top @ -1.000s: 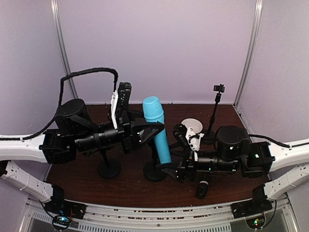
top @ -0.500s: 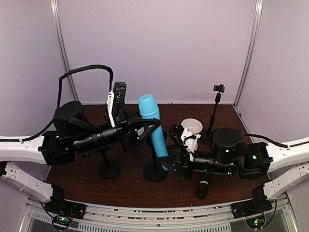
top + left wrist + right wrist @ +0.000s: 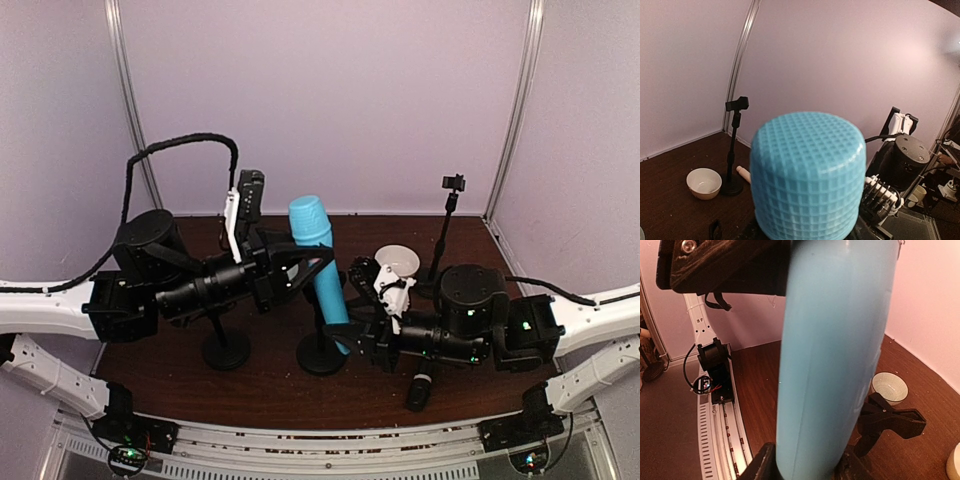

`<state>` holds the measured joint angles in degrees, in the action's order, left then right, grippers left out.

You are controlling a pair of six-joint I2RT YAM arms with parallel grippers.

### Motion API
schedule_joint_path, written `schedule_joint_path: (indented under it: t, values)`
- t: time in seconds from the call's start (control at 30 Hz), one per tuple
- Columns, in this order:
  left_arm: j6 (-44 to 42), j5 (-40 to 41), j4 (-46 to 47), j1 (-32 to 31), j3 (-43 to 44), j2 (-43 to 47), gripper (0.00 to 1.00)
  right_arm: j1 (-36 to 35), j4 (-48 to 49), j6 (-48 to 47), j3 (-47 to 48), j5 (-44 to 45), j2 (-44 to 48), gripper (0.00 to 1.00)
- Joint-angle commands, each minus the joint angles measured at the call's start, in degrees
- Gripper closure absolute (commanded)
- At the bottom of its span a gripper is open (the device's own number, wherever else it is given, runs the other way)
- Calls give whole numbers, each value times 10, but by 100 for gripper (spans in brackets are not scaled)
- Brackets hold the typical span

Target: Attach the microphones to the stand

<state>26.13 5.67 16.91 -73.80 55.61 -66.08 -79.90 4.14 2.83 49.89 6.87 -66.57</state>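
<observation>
Stands (image 3: pixel 225 352) (image 3: pixel 320 357) (image 3: pixel 445 232) 3, blue microphone (image 3: pixel 311 222) 1 gripped by left gripper (image 3: pixel 312 264) and right gripper (image 3: pixel 348 335), black microphone (image 3: pixel 420 390) 1

No text, label or number is legible — the light blue microphone (image 3: pixel 835 355) bears none (any view).

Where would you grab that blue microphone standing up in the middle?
Probably on the smooth, straight handle of the blue microphone, below its wider gridded head. Come in from the side with a finger on each side: it stands nearly upright, tilted a little, and the handle is narrow and even.
</observation>
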Motion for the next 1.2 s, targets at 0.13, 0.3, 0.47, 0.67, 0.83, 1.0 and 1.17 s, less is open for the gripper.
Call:
schedule_joint_path:
  t: [0.13, 0.3, 0.47, 0.67, 0.83, 1.0, 1.17]
  values:
    - [18, 6, 41, 4, 10, -1, 100, -3, -2, -15, 12, 55, -13, 50]
    - [18, 6, 39, 4, 10, 2, 100, -3, 0, -18, 14, 55, -20, 57]
    - [13, 2, 30, 4, 10, 2, 100, -3, 15, -19, 3, 57, -8, 70]
    - [-52, 34, -70, 4, 24, 14, 31, 6, -24, -18, -9, 58, 45, 80]
    - [-131, 75, -184, 7, 13, 34, 15, 31, -77, 1, -43, 44, 119, 86]
    - [-228, 0, -333, 60, 40, 24, 5, 61, -135, 16, -69, 3, 187, 89]
    - [-262, -137, -381, 142, 74, -11, 2, 110, -173, 20, -78, -49, 229, 89]
